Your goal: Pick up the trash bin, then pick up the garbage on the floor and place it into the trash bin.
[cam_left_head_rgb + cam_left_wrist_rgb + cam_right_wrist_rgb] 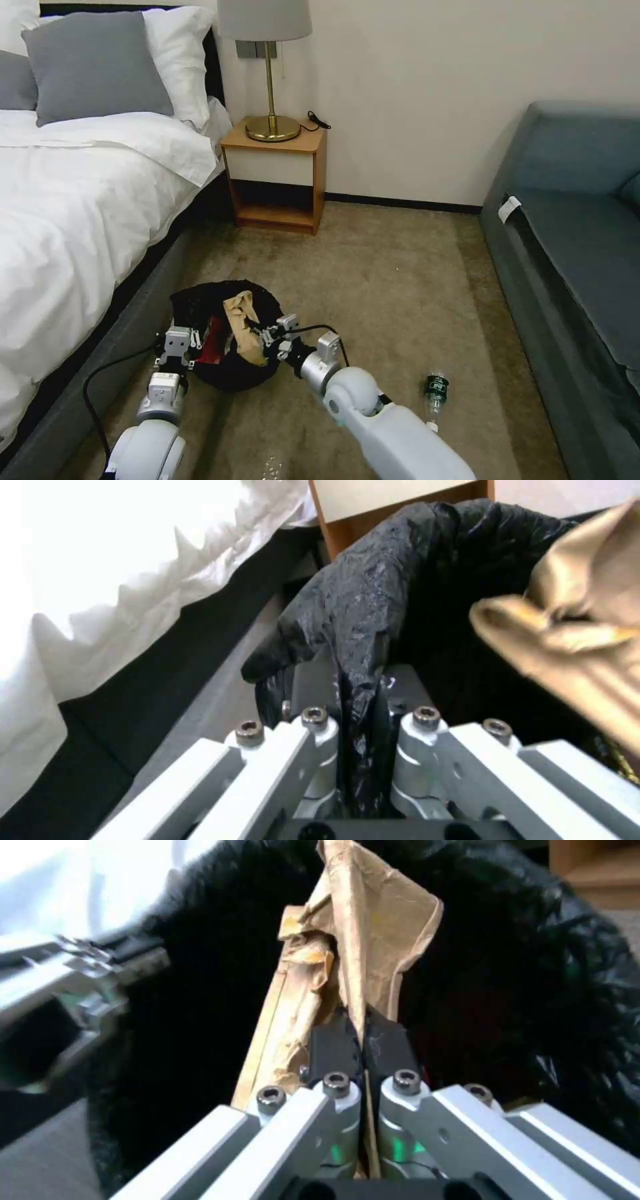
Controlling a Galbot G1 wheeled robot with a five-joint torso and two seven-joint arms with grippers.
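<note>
The trash bin (200, 303), lined with a crinkled black bag, stands on the carpet beside the bed. My left gripper (179, 341) is shut on the bin's near rim, with the black bag (373, 595) pinched between its pads. Over the bin's mouth, my right gripper (269, 335) is shut on a tan crumpled scrap (241, 327) of garbage; the scrap (373, 935) stands up from the closed pads. A red-and-white packet (213, 341) lies inside the bin. A small clear bottle (436, 390) with a green label lies on the floor to the right.
The white bed (73, 220) and its grey base run along the left. A wooden nightstand (277, 177) with a brass lamp stands at the far wall. A grey-blue sofa (580, 253) lines the right side. Open carpet (393, 287) lies between them.
</note>
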